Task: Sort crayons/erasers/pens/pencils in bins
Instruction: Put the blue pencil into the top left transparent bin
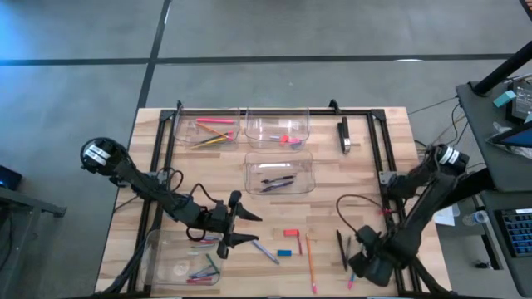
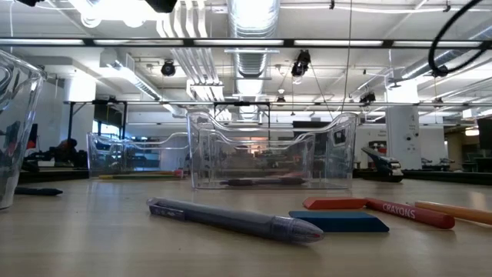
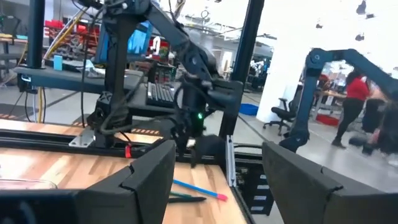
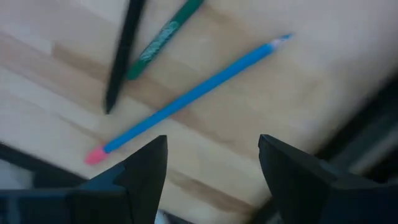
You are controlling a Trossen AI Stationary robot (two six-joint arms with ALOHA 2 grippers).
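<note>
With fingers spread wide and empty, the right gripper (image 4: 211,168) hangs low over a blue pencil (image 4: 186,99) at the table's near right corner, apparently lining up a pick, while the left gripper (image 1: 247,228), also open, waits beside the near-left bin (image 1: 158,249).

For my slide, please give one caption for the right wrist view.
Right tool open above a blue pencil, beside a green crayon and black pen.

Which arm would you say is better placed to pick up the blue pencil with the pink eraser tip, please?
The right. Its open end effector hovers directly over the blue pencil at the table's near right. The left end effector, also open, sits farther off by the near-left bin.
</note>
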